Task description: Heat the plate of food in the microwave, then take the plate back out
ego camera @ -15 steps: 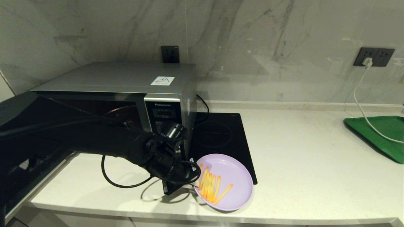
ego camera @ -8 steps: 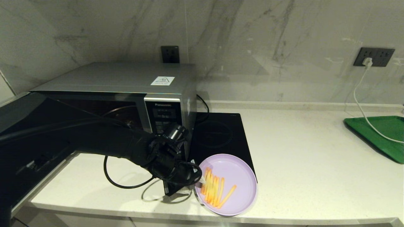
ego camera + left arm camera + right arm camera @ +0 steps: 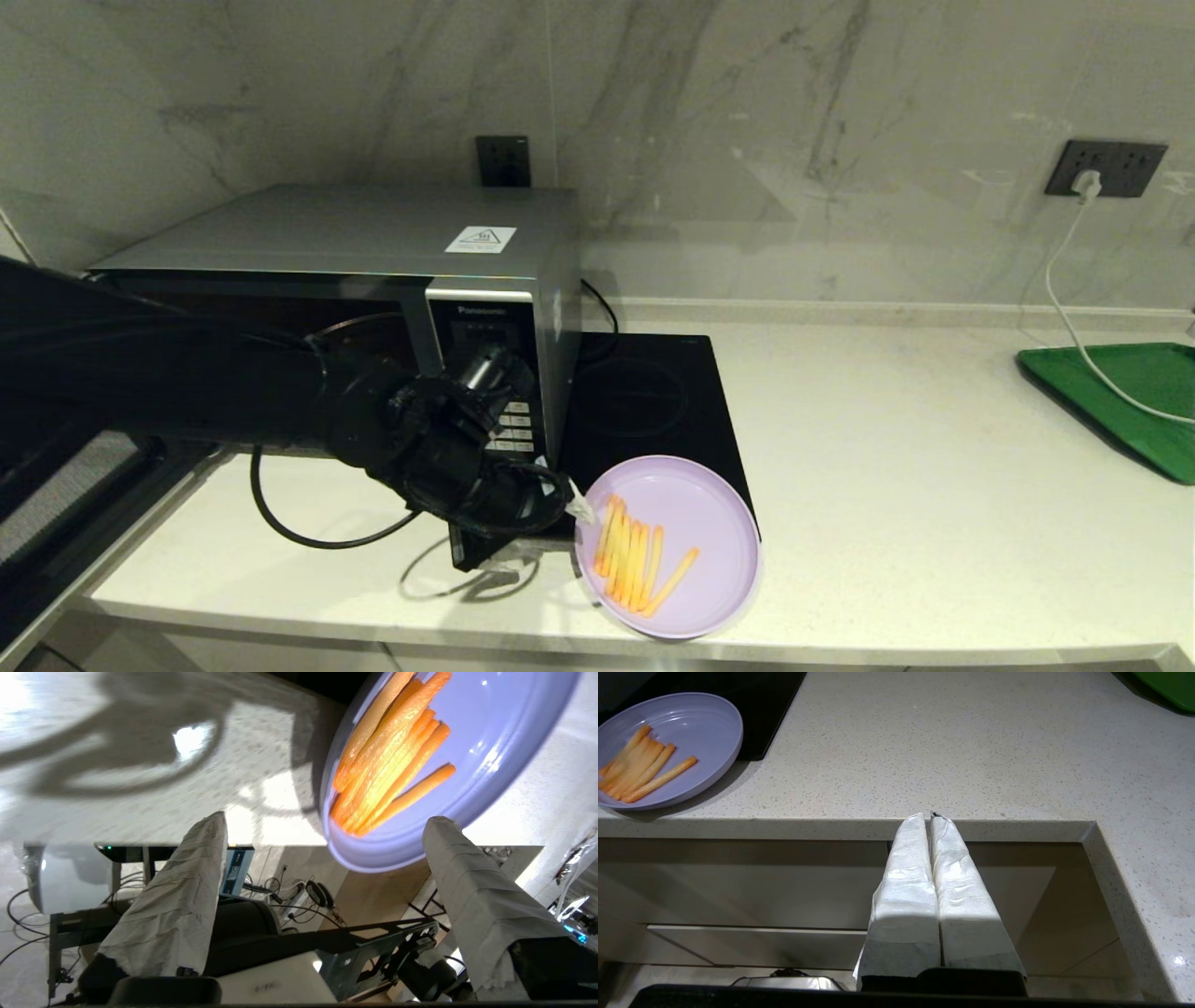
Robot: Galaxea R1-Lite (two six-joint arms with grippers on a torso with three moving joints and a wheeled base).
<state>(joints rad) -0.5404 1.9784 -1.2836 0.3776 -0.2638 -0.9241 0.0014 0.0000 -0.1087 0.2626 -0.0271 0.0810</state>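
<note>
**Left claw spread beside the plate of food**

The left claw (image 3: pixel 322 823) stands at the front edge of the tabletop (image 3: pixel 915 485), its two cloth-wrapped fingers (image 3: pixel 177 896) spread wide apart with nothing between them. The plate of food (image 3: pixel 668 545) lies just beyond the fingertips, on the side away from the arm; in the left wrist view its lilac rim shows in the gap between the fingers, clear of both pads. The plate rests flat near the tabletop's front edge, with its far rim overlapping the near corner of the black induction hob (image 3: pixel 653 401). About eight orange-yellow fries (image 3: pixel 635 560) lie side by side on the half of the plate nearest the claw.

The microwave (image 3: pixel 373 252) stands behind the left claw, against the marble wall (image 3: pixel 747 140), its keypad panel just above the wrist and its door swung open on the arm's side. The black arm reaches across in front of the open cavity.

The right claw (image 3: pixel 930 815) hangs below the tabletop's front edge, fingers pressed together, empty, with the plate well off to one side of it. A green tray (image 3: pixel 1130 401) lies at the far end of the tabletop, crossed by a white cable (image 3: pixel 1064 308) that runs up to a wall socket (image 3: pixel 1106 168).
</note>
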